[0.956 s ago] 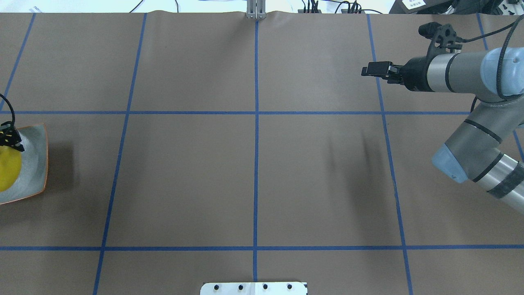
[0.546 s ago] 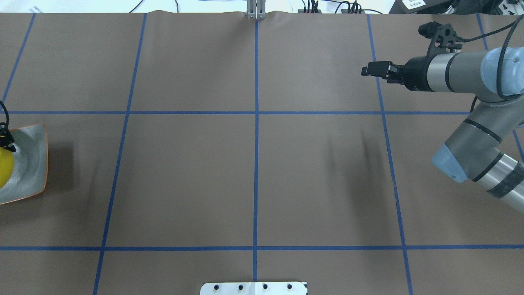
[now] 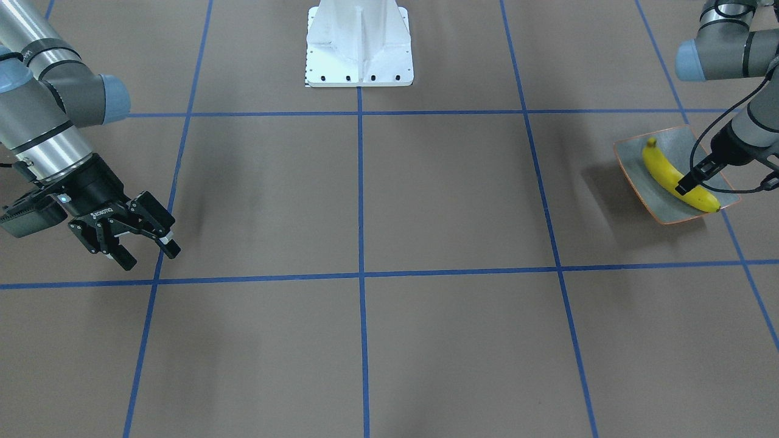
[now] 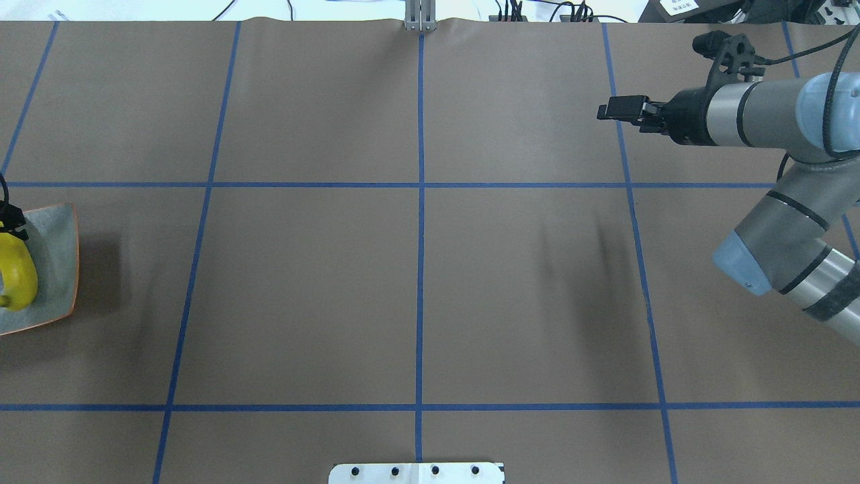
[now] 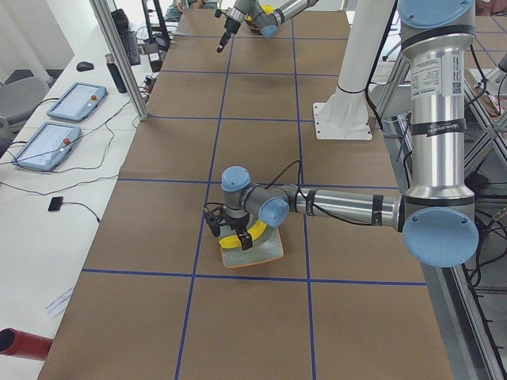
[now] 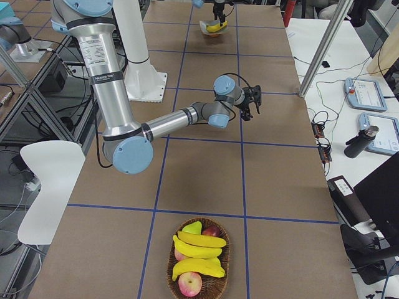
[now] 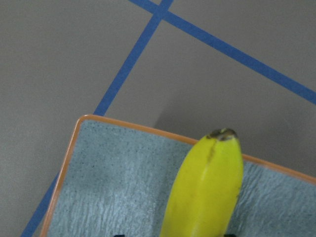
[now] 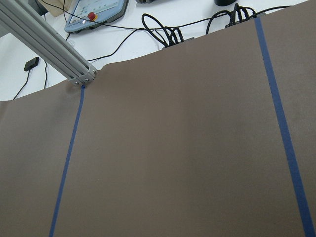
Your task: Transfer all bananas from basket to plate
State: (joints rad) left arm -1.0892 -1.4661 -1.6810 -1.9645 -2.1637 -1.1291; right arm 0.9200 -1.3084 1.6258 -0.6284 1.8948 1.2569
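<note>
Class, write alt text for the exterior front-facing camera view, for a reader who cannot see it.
One yellow banana lies on a grey-green plate at the view's right, with the robot's left hand at its middle. At the view's left, the right hand hangs open above the brown table with its blue grid lines.
</note>
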